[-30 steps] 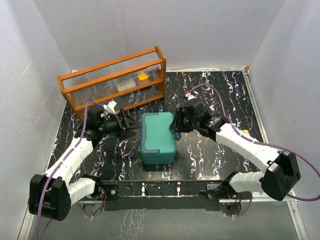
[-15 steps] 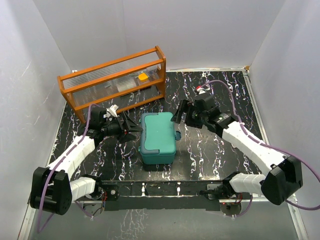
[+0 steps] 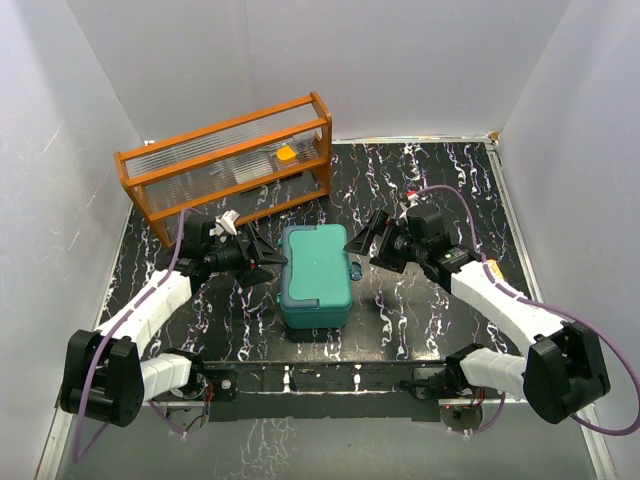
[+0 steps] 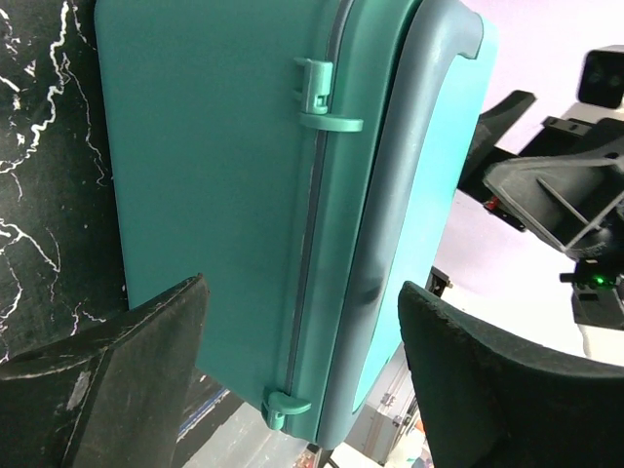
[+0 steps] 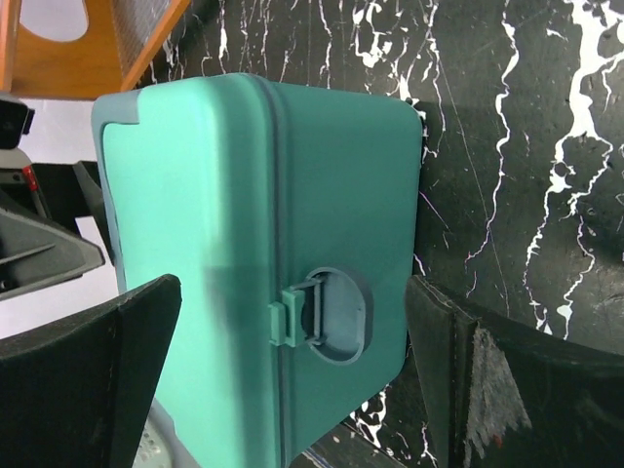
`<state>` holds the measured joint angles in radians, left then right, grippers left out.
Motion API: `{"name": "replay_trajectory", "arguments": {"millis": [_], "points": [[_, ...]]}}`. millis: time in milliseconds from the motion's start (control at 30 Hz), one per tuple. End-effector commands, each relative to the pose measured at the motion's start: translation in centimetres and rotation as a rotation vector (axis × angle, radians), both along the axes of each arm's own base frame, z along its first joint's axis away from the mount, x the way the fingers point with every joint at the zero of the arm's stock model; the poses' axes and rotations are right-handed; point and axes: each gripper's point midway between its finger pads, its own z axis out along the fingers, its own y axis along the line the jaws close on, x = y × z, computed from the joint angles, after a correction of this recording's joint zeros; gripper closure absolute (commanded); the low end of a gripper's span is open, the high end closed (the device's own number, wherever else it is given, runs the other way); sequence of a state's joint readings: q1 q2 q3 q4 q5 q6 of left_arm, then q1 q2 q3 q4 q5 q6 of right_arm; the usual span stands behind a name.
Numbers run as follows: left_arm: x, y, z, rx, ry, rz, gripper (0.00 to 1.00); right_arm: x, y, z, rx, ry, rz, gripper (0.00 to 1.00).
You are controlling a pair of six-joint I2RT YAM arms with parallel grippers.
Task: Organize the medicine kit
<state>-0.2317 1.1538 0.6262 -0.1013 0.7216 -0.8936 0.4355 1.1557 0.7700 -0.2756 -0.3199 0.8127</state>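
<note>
The medicine kit (image 3: 315, 272) is a teal box with its lid closed, standing in the middle of the black marbled table. My left gripper (image 3: 267, 258) is open just off the kit's left side. In the left wrist view the kit (image 4: 224, 175) shows its two hinges (image 4: 317, 95), and the left gripper (image 4: 302, 375) holds nothing. My right gripper (image 3: 363, 247) is open at the kit's right side, a small gap away. The right wrist view shows the kit (image 5: 224, 214), its latch (image 5: 302, 312) swung open, ahead of the empty right gripper (image 5: 292, 380).
An orange-brown wooden rack (image 3: 230, 165) with clear ribbed panels stands behind the kit at the back left, with a small orange item (image 3: 287, 154) inside. White walls enclose the table on three sides. The arm bases sit along the near edge.
The right gripper has opened wide and drawn back a little from the kit's latch side. The left gripper and the kit have barely moved.
</note>
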Motion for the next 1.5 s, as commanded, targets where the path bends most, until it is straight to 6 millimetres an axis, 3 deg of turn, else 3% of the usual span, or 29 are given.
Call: {"name": "replay_trajectory", "arguments": {"millis": [0,200,567,900,1033,1233,1467], "points": [[0.3,-0.8,1.4,-0.029,-0.042,-0.025,0.23,1.2,0.8,1.8,0.131,-0.064,-0.023,0.02],[0.3,-1.1,1.0,-0.023,-0.033,-0.023,0.23,-0.4,2.1,-0.3,0.175,0.056,0.060,0.02],[0.7,-2.1,1.0,-0.027,-0.043,-0.024,0.23,-1.8,3.0,-0.1,0.234,0.075,0.143,0.03],[0.7,-2.2,0.7,-0.004,-0.040,-0.027,0.24,-2.2,1.8,-1.1,0.129,0.128,0.107,0.25],[0.6,-2.1,0.6,0.002,-0.038,-0.027,0.24,-2.0,1.4,-0.2,0.099,0.114,0.097,0.33],[0.6,-2.1,0.4,0.008,-0.036,-0.031,0.24,-1.7,1.1,0.6,0.058,0.097,0.096,0.37],[0.5,-2.1,0.2,0.011,-0.032,-0.035,0.24,-1.7,1.9,1.9,0.083,0.067,0.121,0.46]]}}
